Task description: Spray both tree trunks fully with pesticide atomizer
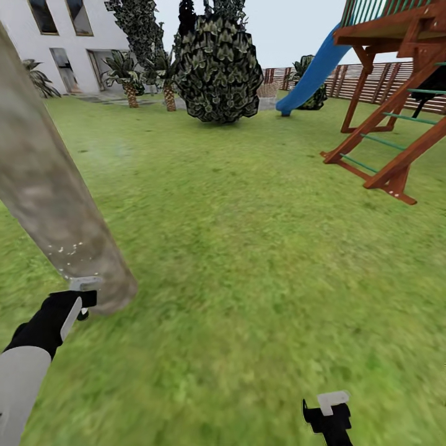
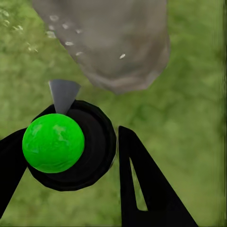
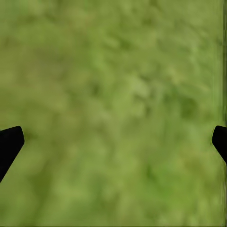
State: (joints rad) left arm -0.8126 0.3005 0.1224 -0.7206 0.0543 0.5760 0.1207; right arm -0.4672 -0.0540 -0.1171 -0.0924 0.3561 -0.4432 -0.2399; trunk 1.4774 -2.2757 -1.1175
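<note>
Right now left gripper is clamping atomizer w/ nozzle aiming at tree trunk base, specks landing low; right gripper hanging wide, empty. Risk: upper bark staying bare

Our left arm reaches forward at the head view's lower left, white forearm, black wrist. Our left gripper has its fingers closed around the atomizer. Our right gripper sits low at the bottom edge, fingers spread wide apart, holding nothing
</note>
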